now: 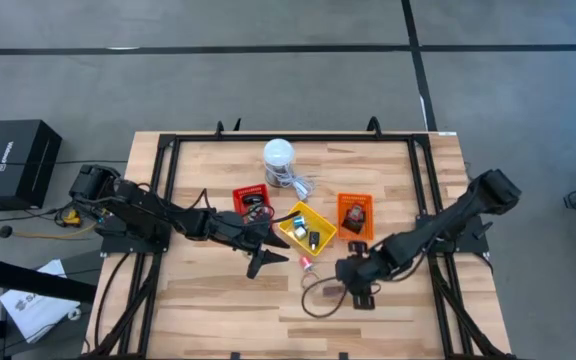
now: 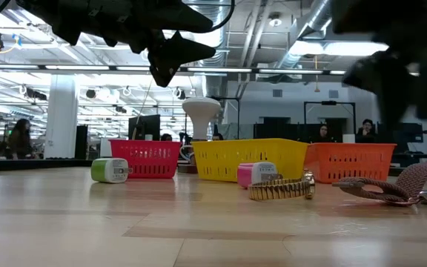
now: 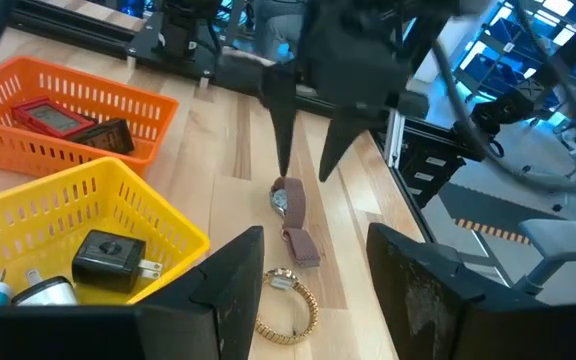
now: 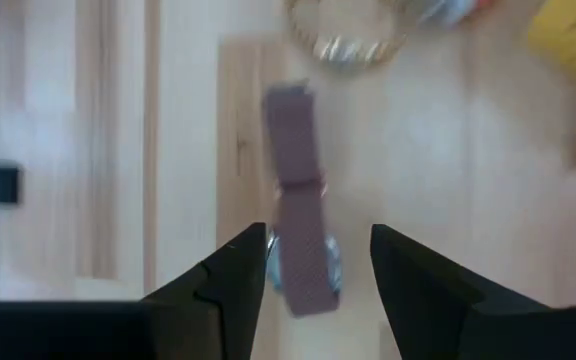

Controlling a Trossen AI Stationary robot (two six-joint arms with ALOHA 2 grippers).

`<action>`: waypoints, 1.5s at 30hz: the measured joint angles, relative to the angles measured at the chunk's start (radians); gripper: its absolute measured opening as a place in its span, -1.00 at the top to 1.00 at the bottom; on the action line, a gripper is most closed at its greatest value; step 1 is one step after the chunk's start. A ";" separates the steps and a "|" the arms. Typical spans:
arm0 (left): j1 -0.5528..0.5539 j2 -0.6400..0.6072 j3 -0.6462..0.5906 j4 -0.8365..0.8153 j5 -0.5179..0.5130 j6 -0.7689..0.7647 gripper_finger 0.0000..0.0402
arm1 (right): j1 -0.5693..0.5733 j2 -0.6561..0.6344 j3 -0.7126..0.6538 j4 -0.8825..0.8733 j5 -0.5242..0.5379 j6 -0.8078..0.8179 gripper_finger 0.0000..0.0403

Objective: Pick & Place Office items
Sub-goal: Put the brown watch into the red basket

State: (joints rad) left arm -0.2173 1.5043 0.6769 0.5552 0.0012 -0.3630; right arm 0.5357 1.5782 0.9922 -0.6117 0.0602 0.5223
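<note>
Hovering my right gripper with fingers spread over the brown watch lying flat on the table, I feared they might only push its limp strap sideways.

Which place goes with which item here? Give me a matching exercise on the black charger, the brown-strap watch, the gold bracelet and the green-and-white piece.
Items:
1. black charger
2. brown-strap watch
3. gold bracelet
4. green-and-white piece

Places:
A. on the table, right under the right tool
B. inside the yellow tray
C. on the table beside the red tray
D. on the table beside a pink-and-white piece

Pairs: 1-B, 2-A, 3-D, 4-C
</note>
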 joint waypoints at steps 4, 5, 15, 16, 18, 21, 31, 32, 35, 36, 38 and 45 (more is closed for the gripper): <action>0.000 0.000 0.000 0.000 0.000 0.000 0.15 | 0.034 0.056 0.000 -0.002 -0.010 0.002 0.15; 0.000 0.000 0.000 0.000 0.000 0.000 0.15 | 0.039 0.070 0.000 -0.002 -0.011 0.002 0.15; 0.000 0.000 0.000 0.000 0.000 0.000 0.16 | 0.011 0.145 0.080 -0.114 -0.007 0.002 0.01; 0.000 0.000 0.000 0.000 0.000 0.000 0.16 | 0.010 0.145 0.082 -0.121 -0.008 0.002 -0.01; 0.000 0.000 0.000 0.000 0.000 0.000 0.17 | 0.009 0.145 0.083 -0.117 -0.008 0.002 -0.05; 0.000 0.000 0.000 0.000 0.000 0.000 0.17 | 0.010 0.145 0.083 -0.116 -0.008 0.002 -0.10; 0.000 0.000 0.000 0.000 0.000 0.000 0.17 | 0.015 0.145 0.058 -0.087 -0.010 0.063 -0.07; 0.000 0.000 0.000 0.000 0.000 0.000 0.17 | 0.018 0.145 0.056 -0.086 -0.010 0.063 -0.06; 0.000 0.000 0.000 0.000 0.000 0.000 0.17 | 0.019 0.145 0.044 -0.083 -0.008 0.065 -0.04; 0.000 0.000 0.000 0.000 0.000 0.000 0.17 | 0.019 0.145 0.039 -0.083 -0.009 0.065 -0.03; 0.000 0.000 0.000 0.000 0.000 0.000 0.17 | 0.019 0.145 0.026 -0.076 -0.010 0.065 -0.01; 0.000 0.000 0.000 0.000 0.000 0.000 0.17 | 0.018 0.145 0.005 -0.040 -0.011 0.049 0.19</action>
State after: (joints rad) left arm -0.2173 1.5043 0.6769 0.5552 0.0010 -0.3630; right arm 0.5541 1.7233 0.9974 -0.6517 0.0494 0.5714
